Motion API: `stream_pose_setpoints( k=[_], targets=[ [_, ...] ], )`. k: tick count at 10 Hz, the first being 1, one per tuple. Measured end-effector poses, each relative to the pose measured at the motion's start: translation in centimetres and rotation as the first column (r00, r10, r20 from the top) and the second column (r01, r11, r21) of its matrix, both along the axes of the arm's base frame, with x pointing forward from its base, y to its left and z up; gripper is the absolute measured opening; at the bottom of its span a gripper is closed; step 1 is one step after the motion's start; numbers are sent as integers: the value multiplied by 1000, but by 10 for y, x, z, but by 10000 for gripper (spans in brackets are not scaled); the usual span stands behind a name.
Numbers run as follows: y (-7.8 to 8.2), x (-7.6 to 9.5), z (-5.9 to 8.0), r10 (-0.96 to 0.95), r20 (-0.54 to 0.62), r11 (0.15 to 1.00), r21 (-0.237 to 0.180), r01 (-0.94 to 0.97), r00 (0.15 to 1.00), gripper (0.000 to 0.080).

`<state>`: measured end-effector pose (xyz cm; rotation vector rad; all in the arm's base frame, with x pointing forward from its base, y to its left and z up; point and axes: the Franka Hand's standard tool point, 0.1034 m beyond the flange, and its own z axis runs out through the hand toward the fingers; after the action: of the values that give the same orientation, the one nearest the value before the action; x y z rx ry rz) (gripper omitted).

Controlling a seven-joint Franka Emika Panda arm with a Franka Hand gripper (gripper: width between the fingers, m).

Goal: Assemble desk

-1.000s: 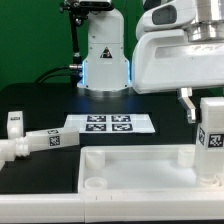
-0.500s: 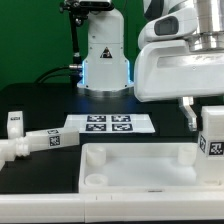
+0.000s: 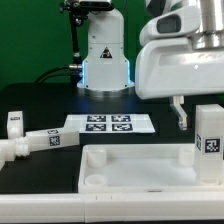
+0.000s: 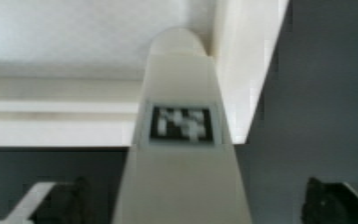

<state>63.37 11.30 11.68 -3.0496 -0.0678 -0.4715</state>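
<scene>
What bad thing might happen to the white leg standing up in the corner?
The leg stands upright at the desk top's corner with the open gripper around it, not holding it. If it isn't seated firmly, it might tip. The fingers sit near its sides, so a crooked retreat may knock it over.

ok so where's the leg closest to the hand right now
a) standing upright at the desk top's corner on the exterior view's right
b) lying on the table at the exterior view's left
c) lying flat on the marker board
a: the leg stands upright at the corner of the desk top on the exterior view's right, with its tag facing the camera.
</scene>
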Motion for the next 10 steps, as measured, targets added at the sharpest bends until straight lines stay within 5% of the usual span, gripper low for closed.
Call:
stream_pose_setpoints(
  k=[2, 4, 7, 9, 10],
  targets=[
    [0, 7, 5, 2, -106, 1000, -1, -2, 994, 645],
    [0, -3, -2, 5, -245, 1000, -8, -7, 969, 649],
    [-1, -5, -1, -19, -306, 1000, -10, 17, 952, 649],
    [-1, -5, -1, -48, -308, 999, -10, 47, 950, 393],
    [-1, -5, -1, -127, -312, 991, -9, 130, 941, 393]
  ],
)
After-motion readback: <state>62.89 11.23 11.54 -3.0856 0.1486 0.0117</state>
